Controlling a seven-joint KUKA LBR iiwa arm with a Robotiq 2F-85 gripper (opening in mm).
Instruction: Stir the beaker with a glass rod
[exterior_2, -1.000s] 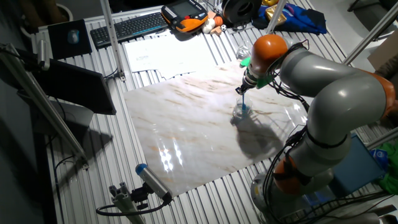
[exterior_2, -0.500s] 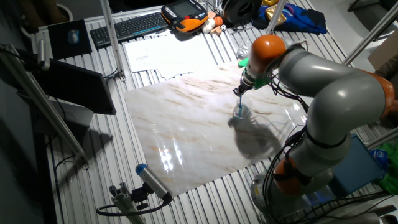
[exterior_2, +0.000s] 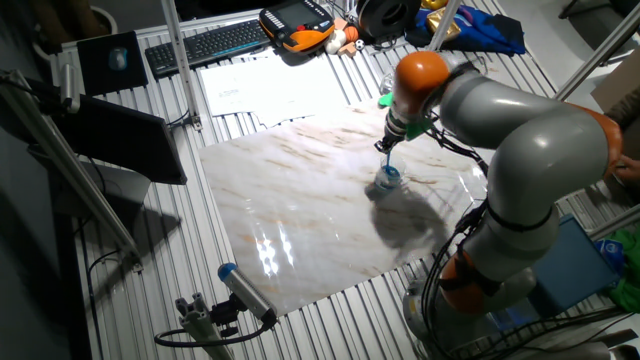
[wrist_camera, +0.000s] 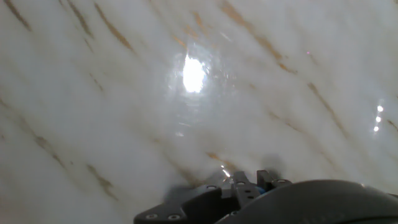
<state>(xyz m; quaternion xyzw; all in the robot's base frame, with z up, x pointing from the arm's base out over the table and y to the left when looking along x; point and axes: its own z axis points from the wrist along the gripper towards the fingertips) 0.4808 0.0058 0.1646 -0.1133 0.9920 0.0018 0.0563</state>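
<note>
In the fixed view the small clear beaker (exterior_2: 388, 179) with a bluish base stands on the marble slab (exterior_2: 300, 200). My gripper (exterior_2: 388, 142) is just above it, shut on the thin blue glass rod (exterior_2: 387, 160), whose lower end dips into the beaker. The hand view shows only the marble surface (wrist_camera: 124, 93) with a bright glare, and the dark base of my hand along the bottom edge. The beaker and the rod are not plain in the hand view.
A grey-white tube with a blue cap (exterior_2: 245, 288) lies at the slab's near left corner beside a clamp (exterior_2: 200, 318). Papers (exterior_2: 260, 85), a keyboard (exterior_2: 205, 42) and an orange pendant (exterior_2: 297, 25) lie at the back. A laptop (exterior_2: 110, 140) sits left.
My gripper has barely moved over the beaker, still holding the rod inside it. The beaker stays in about the same spot.
</note>
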